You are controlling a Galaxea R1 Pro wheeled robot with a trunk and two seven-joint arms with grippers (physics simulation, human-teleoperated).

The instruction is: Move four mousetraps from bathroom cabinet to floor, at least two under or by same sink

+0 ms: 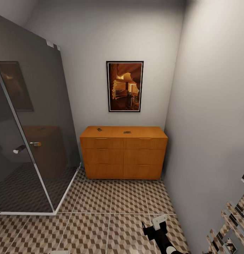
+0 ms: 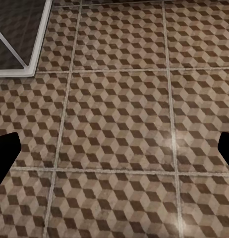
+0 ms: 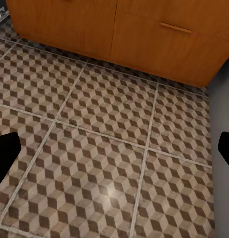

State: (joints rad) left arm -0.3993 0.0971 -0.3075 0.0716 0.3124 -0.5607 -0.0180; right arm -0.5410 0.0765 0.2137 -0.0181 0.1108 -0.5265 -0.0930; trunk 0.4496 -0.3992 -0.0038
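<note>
The orange-brown cabinet [image 1: 123, 153] stands against the far wall, its drawers closed. Two small mousetraps lie on its top, one [image 1: 99, 129] left of centre and one [image 1: 127, 132] near the middle. The cube-patterned bathroom floor [image 1: 101, 201] stretches from it toward me. My right gripper [image 1: 155, 225] hangs low over the tiles at the near right. In the right wrist view it [image 3: 114, 148] is open and empty, facing the floor [image 3: 104, 124] and the cabinet's base [image 3: 144, 29]. My left gripper [image 2: 114, 151] is open and empty above bare tiles [image 2: 119, 99]. The sink is out of view.
A dark glass shower enclosure [image 1: 30, 141] with a white base rim [image 2: 37, 44] fills the left side. A grey wall closes the right, with a chrome towel rail [image 1: 231, 225] at the near right corner. A framed picture [image 1: 124, 86] hangs above the cabinet.
</note>
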